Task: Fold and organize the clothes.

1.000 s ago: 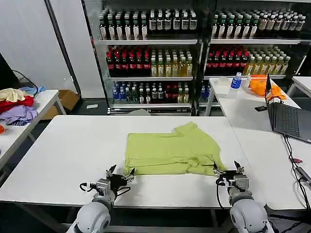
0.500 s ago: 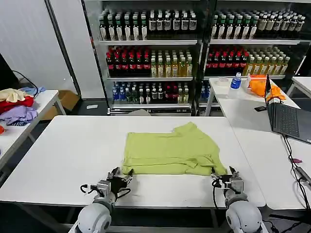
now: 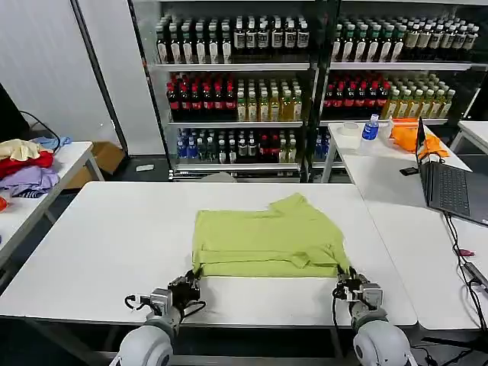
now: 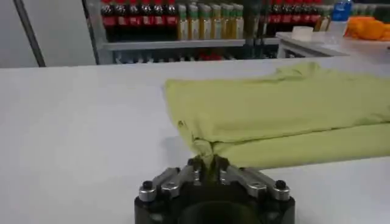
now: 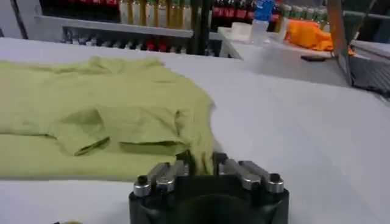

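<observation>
From the head camera, the lime-green shirt (image 3: 266,238) lies folded in the middle of the white tabletop (image 3: 99,244), its near edge toward the robot. The left end effector (image 3: 189,281) sits at the shirt's near left corner and the right end effector (image 3: 348,280) at its near right corner, both low on the tabletop. Behind stand shelves (image 3: 236,65) packed with rows of bottles. A side table on the left carries a garment pile (image 3: 25,168) of red, purple and cream; a table on the right carries a laptop (image 3: 446,179), an orange cloth (image 3: 408,133) and a blue-capped bottle (image 3: 370,126)

The left wrist camera shows what the head camera cannot: the left end effector (image 4: 207,168) is pinched together on a bunched corner of the shirt (image 4: 286,112), the fabric rising into a small peak between its fingers

The right wrist camera shows the right end effector (image 5: 201,163) clamped on the shirt's (image 5: 91,115) edge, beside a folded-over sleeve, the fabric tucked between the dark fingers
</observation>
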{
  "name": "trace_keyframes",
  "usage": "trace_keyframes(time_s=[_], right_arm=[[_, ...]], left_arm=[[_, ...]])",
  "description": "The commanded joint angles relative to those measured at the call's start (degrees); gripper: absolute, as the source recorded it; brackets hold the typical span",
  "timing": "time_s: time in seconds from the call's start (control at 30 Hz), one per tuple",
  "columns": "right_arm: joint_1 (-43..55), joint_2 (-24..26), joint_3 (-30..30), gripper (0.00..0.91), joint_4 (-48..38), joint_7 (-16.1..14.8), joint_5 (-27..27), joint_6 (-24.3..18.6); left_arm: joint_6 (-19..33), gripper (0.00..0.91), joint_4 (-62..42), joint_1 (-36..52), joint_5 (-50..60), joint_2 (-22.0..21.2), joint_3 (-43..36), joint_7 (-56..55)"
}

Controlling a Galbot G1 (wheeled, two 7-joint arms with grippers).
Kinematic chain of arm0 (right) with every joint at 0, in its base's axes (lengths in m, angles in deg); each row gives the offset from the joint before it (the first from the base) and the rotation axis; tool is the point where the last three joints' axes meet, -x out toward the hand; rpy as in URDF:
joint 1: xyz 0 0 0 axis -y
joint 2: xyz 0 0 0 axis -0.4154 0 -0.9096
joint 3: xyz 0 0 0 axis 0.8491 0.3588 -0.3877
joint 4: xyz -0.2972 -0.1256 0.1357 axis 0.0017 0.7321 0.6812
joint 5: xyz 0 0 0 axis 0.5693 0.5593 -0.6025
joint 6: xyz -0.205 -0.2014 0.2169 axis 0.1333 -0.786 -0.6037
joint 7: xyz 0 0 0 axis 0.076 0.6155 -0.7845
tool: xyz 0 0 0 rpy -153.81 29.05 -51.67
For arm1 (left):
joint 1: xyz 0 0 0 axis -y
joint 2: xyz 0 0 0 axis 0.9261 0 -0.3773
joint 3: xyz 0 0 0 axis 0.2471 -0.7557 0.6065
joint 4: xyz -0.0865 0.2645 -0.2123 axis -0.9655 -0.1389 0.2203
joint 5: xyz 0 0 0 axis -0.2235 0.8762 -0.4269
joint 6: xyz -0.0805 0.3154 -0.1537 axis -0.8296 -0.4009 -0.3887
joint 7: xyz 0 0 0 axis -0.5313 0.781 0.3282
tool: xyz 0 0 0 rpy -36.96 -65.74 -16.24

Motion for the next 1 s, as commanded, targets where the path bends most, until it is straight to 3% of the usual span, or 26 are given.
trace_keyframes(time_s=[0.03, 0.3, 0.4, 0.43, 0.47, 0.5, 0.53, 0.57, 1.0], right_arm=[[-3.6, -0.1, -1.2, 0.0, 3.8, 0.2, -0.3, 0.1], [-12.6, -0.2, -4.1, 0.0, 13.5, 0.3, 0.6, 0.4], [-16.0, 0.2, -4.8, 0.0, 15.5, -0.3, 4.2, -1.3], [-16.7, 0.3, -4.9, 0.212, 15.9, -0.3, 4.5, -1.5], [-17.2, 0.3, -5.1, 0.907, 16.3, -0.3, 4.6, -1.5], [-17.6, 0.2, -5.3, 0.907, 16.7, -0.1, 4.6, -1.2], [-17.7, 0.0, -5.5, 0.907, 16.9, -0.1, 4.7, -0.6], [-17.8, -0.1, -5.6, 0.907, 17.2, -0.2, 5.1, 0.7], [-19.8, -0.5, -8.5, 0.907, 22.8, -1.2, 5.7, 0.5]], left_arm=[[0.3, 0.02, 4.4, -4.2, 0.3, 0.1, 0.3, 0.3], [1.3, 0.02, 12.4, -14.9, 3.3, 0.0, 3.1, 0.3], [1.8, 0.02, 15.2, -19.1, 4.9, -0.5, 4.0, 0.2], [1.9, 0.02, 16.2, -20.1, 5.4, -0.9, 4.2, 0.2], [2.0, 0.02, 17.0, -21.2, 5.7, -1.2, 4.5, 0.2], [2.2, 0.03, 17.5, -22.5, 6.1, -1.4, 4.7, 0.2], [2.4, 0.605, 18.0, -23.1, 6.6, -1.5, 4.9, 0.3], [2.5, 0.907, 18.3, -23.4, 7.0, -1.6, 5.1, 0.2], [1.7, 0.907, 22.6, -24.3, 7.5, 0.1, 8.5, -0.3]])
